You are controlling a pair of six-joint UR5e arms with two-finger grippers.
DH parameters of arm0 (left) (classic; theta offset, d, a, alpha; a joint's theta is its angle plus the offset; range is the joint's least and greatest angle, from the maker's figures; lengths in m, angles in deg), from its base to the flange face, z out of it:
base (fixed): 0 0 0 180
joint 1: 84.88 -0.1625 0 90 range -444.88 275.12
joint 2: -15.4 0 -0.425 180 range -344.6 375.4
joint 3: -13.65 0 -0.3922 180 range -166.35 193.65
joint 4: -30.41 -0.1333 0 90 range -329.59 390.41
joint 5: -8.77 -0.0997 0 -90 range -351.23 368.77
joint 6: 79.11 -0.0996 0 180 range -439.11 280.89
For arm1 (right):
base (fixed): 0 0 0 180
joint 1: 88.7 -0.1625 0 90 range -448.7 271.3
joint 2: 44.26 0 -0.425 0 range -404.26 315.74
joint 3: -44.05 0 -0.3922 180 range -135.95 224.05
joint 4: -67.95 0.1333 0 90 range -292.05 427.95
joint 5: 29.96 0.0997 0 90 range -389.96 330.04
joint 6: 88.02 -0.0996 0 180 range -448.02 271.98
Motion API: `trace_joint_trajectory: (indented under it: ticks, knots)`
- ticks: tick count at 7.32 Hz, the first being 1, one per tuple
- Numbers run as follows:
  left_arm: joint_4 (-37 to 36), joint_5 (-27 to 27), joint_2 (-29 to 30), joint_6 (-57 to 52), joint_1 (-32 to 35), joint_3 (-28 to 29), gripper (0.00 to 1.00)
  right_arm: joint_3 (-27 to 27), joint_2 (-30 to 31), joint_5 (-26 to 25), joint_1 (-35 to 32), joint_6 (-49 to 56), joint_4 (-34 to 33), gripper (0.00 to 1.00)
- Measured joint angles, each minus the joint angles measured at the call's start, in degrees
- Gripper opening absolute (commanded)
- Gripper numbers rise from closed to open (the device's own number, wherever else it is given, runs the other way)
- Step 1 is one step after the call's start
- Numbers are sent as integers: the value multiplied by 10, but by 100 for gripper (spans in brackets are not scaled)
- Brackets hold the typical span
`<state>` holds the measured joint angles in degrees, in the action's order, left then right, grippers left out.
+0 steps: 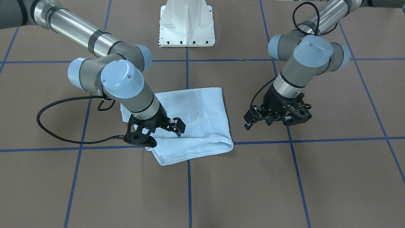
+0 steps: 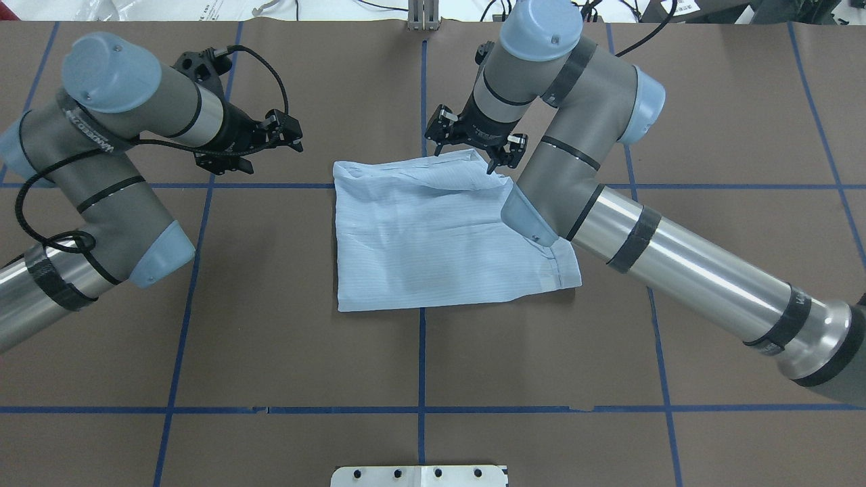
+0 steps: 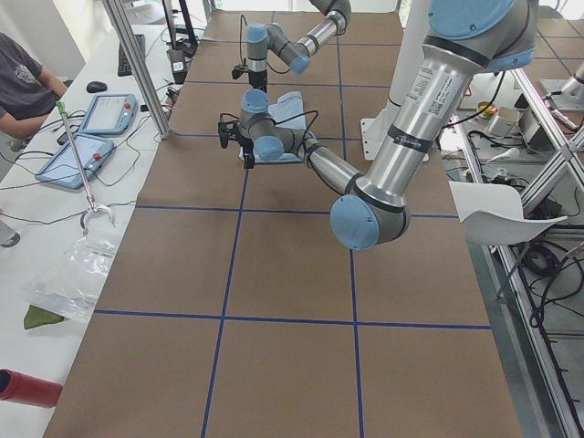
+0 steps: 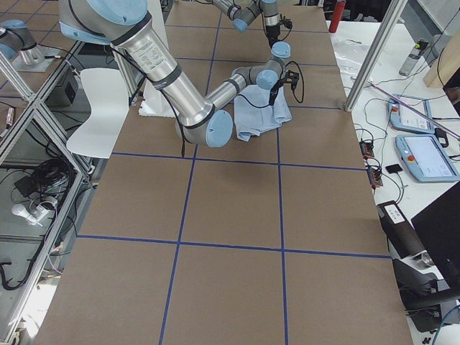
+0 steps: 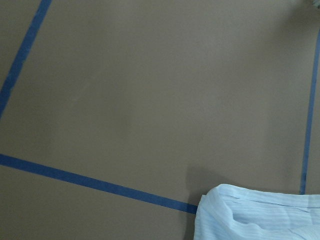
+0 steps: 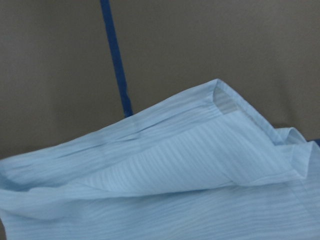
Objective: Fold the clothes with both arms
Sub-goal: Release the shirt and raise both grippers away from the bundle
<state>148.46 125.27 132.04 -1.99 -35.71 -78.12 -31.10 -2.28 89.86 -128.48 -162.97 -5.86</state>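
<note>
Now, right fingers (image 2: 512,150): spread, pinching nothing, held well above the cloth.
right gripper (image 2: 472,154): directly over the far edge of the shirt (image 2: 419,237), at its right end.
Cloth lie: folded near-square packet, flat at mid-table (image 2: 270,352), somewhat longer across the robot than away from it.
left gripper (image 1: 274,120): spread, empty, off the far left corner, apart from it.
Nearer arm: the right one. The left would have to reach inward.

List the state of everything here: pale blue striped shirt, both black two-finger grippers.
Pale blue striped shirt: folded to a rough rectangle, lying flat, one corner puckered up.
Right black gripper: open, over the shirt's edge.
Left black gripper: open, empty, off the shirt.
</note>
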Motion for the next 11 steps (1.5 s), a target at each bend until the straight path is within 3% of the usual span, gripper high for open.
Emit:
trace_joint_trajectory:
  ticks: [2,5,7,11]
  knots:
    - [-1,2,-7,-22,12,0,99,26,-12,-50,30,77,0,100]
    - [-1,3,-15,-24,15,-2,99,126,-73,-113,34,146,6,100]
    - [-1,5,-18,-24,16,-1,99,163,-88,-156,28,171,17,100]
    - [-2,6,-19,-25,23,4,99,224,-101,-195,-11,176,110,100]
